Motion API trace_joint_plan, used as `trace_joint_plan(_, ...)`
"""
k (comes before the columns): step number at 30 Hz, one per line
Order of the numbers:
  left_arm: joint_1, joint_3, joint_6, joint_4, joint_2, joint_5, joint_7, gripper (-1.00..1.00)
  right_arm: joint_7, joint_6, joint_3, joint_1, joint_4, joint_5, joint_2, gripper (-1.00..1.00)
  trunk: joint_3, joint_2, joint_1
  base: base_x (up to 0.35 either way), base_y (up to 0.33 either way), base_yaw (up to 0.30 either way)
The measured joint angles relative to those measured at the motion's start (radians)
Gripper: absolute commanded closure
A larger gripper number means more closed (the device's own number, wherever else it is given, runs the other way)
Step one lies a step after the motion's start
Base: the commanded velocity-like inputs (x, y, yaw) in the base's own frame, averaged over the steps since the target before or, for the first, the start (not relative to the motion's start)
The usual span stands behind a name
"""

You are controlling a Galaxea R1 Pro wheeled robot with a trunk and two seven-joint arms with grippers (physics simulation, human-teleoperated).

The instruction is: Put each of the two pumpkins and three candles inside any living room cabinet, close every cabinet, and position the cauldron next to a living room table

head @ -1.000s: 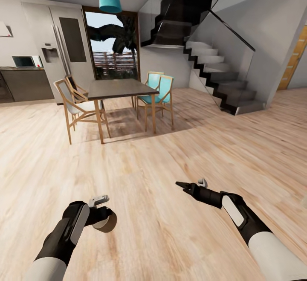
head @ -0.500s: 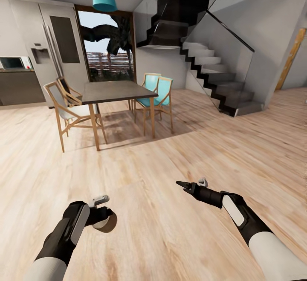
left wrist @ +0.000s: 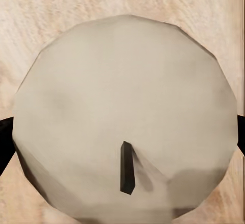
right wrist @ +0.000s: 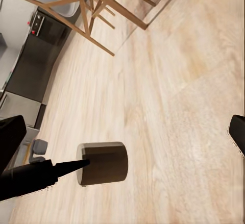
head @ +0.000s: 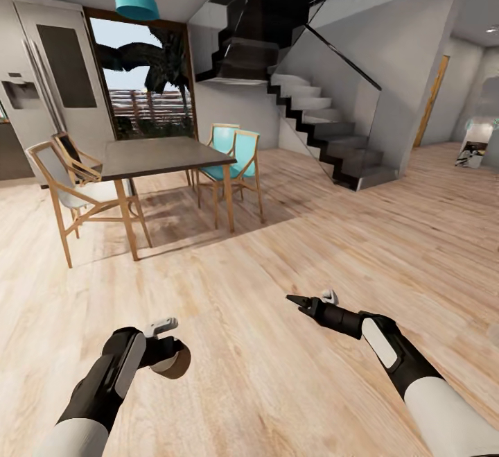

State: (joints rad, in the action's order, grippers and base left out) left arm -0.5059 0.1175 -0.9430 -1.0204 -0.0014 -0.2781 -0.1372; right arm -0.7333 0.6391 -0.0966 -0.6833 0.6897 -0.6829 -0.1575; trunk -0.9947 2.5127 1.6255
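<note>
Room bright, even daylight. Main source: window behind table, sky blown pale. Soft shadows of table and chairs fall forward onto floor. Staircase underside near black, detail lost. Wide-angle stretch at head view edges, walls lean. Renders slightly soft, compression smear on wood grain. Left wrist view: candle top close, pale, faint wick shadow. Right wrist view crisp near, distance blurry.

Candle bottom edge off-frame
</note>
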Motion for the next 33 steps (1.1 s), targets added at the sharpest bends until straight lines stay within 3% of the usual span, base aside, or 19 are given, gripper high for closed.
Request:
trace_joint_plan(12,0.000,0.000,0.001,0.000,0.000,-0.001,0.000,1.00,-0.001,0.000,0.003,0.000,-0.004,0.000,-0.001,-1.00,0.014,0.000,0.000,0.001,0.000,-0.222)
trace_joint_plan(19,0.000,0.000,0.001,0.000,0.000,-0.002,0.000,1.00,-0.001,0.000,0.037,0.000,-0.005,0.000,-0.001,-1.00,0.022,0.000,0.000,0.000,0.000,-0.222)
trace_joint_plan(33,0.000,0.000,0.002,0.001,0.000,-0.004,-0.001,1.00,-0.001,0.000,0.040,0.000,-0.010,0.000,-0.001,-1.00,0.038,0.000,0.000,0.000,0.000,-0.222)
